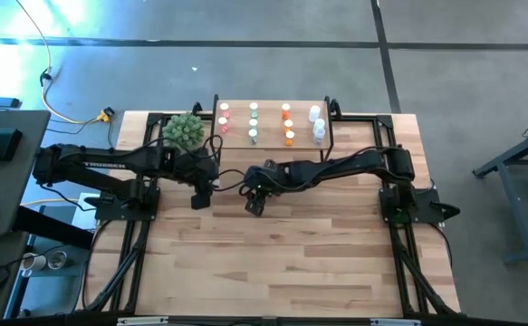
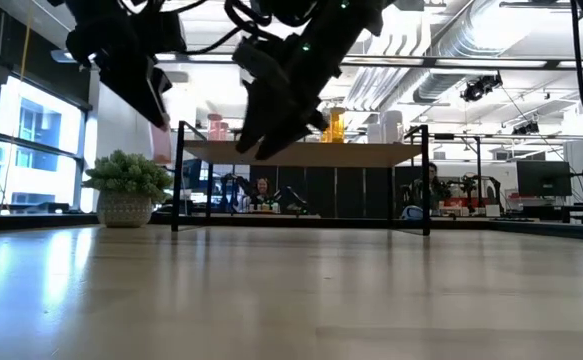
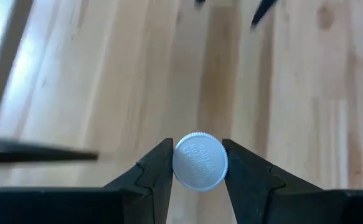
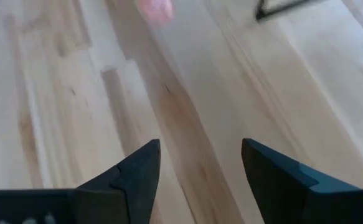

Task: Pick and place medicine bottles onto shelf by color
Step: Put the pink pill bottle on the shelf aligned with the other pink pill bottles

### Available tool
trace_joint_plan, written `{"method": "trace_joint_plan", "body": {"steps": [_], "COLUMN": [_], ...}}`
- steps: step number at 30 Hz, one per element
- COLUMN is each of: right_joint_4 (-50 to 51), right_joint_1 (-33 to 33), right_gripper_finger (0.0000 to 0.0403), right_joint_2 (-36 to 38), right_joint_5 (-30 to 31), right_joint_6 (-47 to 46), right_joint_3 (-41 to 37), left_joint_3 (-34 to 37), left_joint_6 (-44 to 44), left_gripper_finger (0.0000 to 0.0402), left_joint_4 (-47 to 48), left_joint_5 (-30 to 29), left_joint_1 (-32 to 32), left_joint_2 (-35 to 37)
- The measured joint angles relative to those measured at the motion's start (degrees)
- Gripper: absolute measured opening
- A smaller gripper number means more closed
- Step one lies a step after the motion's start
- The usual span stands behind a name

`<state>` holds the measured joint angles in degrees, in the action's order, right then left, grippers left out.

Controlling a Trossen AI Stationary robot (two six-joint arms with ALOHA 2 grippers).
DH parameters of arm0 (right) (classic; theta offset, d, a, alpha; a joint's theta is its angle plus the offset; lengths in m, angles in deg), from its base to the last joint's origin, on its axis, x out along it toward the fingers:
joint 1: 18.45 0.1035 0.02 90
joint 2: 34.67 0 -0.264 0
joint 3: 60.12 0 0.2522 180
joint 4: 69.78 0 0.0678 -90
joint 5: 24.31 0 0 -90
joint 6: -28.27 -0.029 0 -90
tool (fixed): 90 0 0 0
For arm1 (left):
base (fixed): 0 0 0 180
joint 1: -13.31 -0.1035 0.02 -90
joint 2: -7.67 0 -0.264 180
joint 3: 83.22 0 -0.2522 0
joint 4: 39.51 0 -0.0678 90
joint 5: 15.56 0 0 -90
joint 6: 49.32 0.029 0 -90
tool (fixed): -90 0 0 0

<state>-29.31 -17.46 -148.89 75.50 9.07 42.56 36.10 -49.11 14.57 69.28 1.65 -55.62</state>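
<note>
- Your left arm (image 1: 91, 167) reaches in from the left side of the table (image 1: 282, 263); pale lettering runs along it in the high view, too small to read.
- A plant (image 1: 186, 130) in a pale pot sits at the back left, just beside the shelf (image 1: 273, 124); the low view shows the pot's woven pattern, which the overhead shot hides.
- Your left gripper (image 1: 201, 194) hangs above bare wood in front of the plant, clenched on a bottle (image 3: 199, 160). Only the left wrist view shows the white ribbed cap with raised lettering, blurred beyond reading; the low view shows the pink body below the fingers (image 2: 160, 142).
- Your right gripper (image 1: 255, 201) hovers just right of the left one, in front of the shelf. Its fingers (image 4: 134, 174) stand wide apart with only table between them.
- The right wrist view catches a pink blur at its edge; you cannot tell what it is.
- On the shelf the sorted bottles stand in columns: pink (image 1: 225, 119), green (image 1: 254, 122), orange (image 1: 287, 124), clear (image 1: 317, 123).
- The low view alone shows the room behind, with people seated at desks under the shelf top.
</note>
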Motion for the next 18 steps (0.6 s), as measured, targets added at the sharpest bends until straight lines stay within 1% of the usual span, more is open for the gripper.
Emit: {"method": "trace_joint_plan", "body": {"steps": [4, 8, 13, 18], "right_joint_4": [2.63, 2.82, 3.97, 3.96], "right_joint_1": [0.26, 0.37, 0.22, -0.19], "right_gripper_finger": [0.0216, 0.0216, 0.0216, 0.0216], "right_joint_2": [1.33, 2.57, 3.87, 6.44], "right_joint_5": [3.42, 4.23, 5.36, 10.45], "right_joint_6": [-0.27, 0.86, 1.50, 1.72], "right_joint_3": [-0.02, -0.01, -0.02, -0.02], "left_joint_3": [-4.60, -9.64, -15.87, -21.19], "left_joint_6": [-0.01, 0.43, 1.89, 4.02], "left_gripper_finger": [0.0117, 0.0117, 0.0117, 0.0117], "left_joint_4": [6.74, 10.77, 14.47, 16.09], "left_joint_5": [-3.57, -5.81, -6.64, -6.41], "left_joint_1": [-0.19, -1.76, -6.04, -11.01], "left_joint_2": [0.14, 0.09, 0.09, -0.52]}}
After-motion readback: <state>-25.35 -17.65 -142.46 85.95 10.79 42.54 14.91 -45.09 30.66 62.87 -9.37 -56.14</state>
